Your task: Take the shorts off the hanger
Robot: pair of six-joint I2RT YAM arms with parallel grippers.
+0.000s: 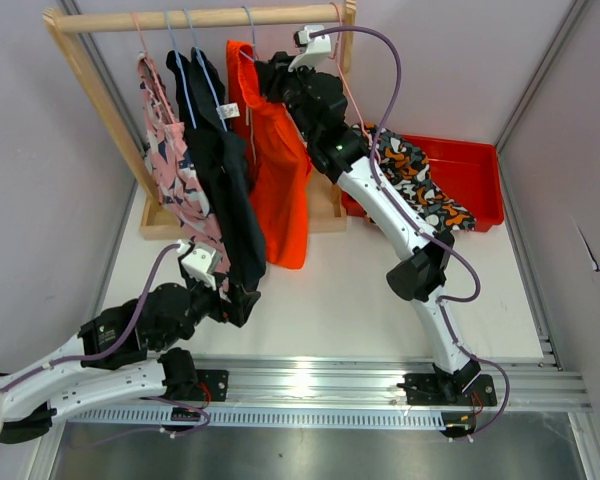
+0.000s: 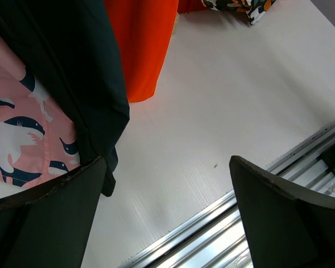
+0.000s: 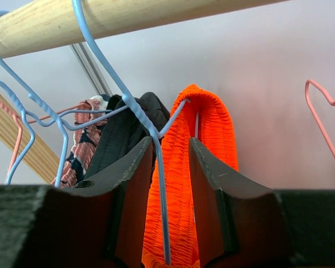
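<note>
Orange, ribbed shorts [image 1: 280, 170] hung third of three garments on one wooden rail [image 1: 200, 17], beside a pink patterned piece [image 1: 175, 170] and a dark one [image 1: 225, 190]. They draped over a blue wire hanger [image 3: 156, 162], long axis vertical, hem pointing down at the table. The right gripper [image 3: 170, 145] straddled wire and fabric with a narrow gap; I could not tell whether it pinched. The left gripper [image 2: 166, 162] gaped wide by the dark hem, holding nothing.
</note>
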